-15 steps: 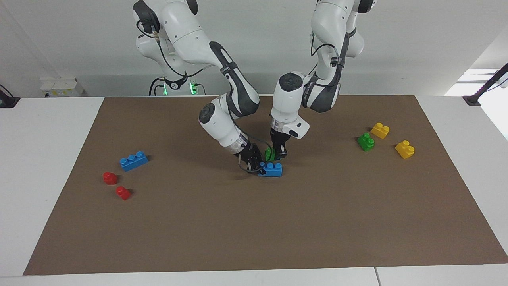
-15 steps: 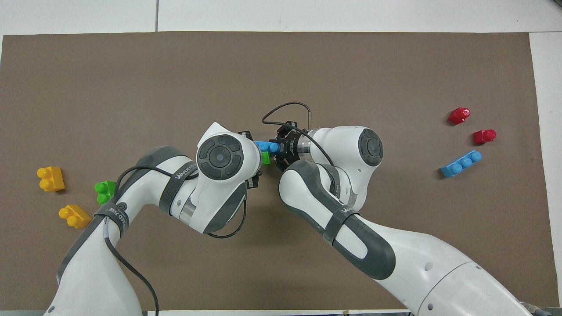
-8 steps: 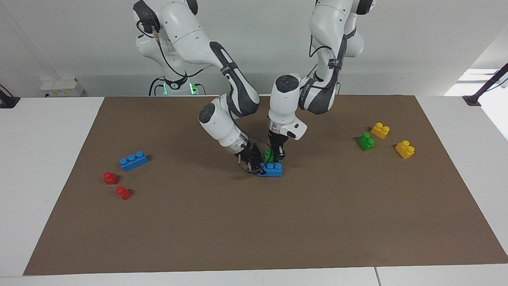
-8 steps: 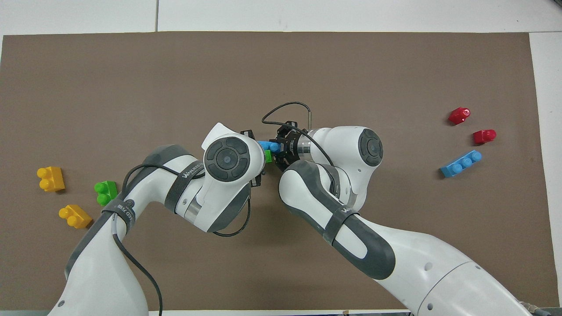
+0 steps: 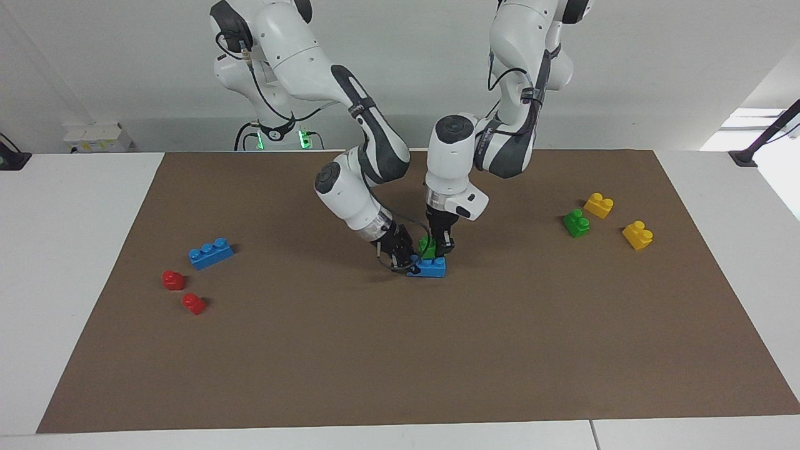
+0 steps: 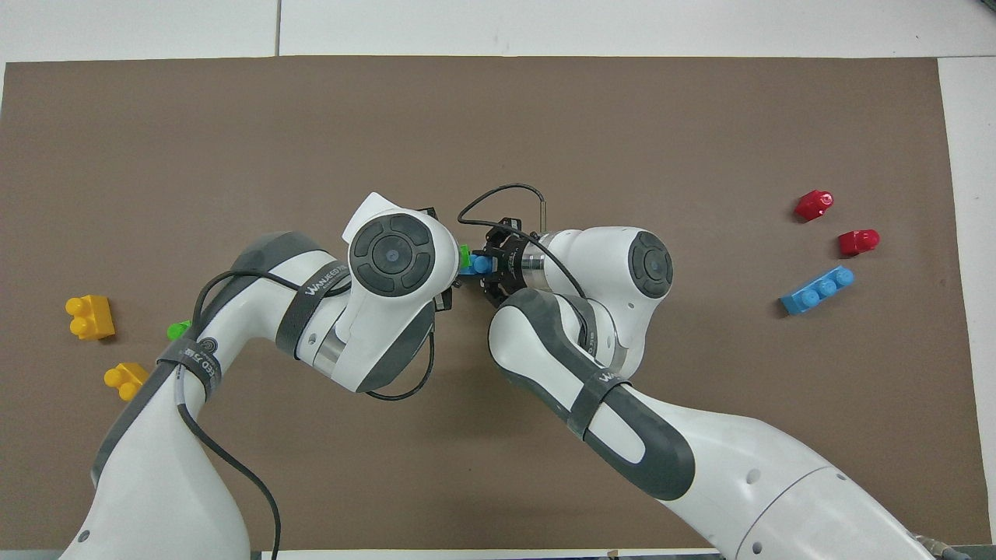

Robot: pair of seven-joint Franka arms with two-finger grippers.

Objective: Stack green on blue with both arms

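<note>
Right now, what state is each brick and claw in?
left claw: shut on held green brick
right claw: shut on centre blue brick
held green brick: on the blue one, whether seated unclear
centre blue brick: flat on mat
spare blue brick: loose, untouched
spare green brick: loose, untouched

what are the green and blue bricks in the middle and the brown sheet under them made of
Green brick and blue brick: apparently moulded plastic, smooth and slightly glossy, judging by the saturated colour and rounded studs. Brown sheet: matte and flat with a crisp straight edge, perhaps paper, card or thin felt; the look leaves it open.
</note>
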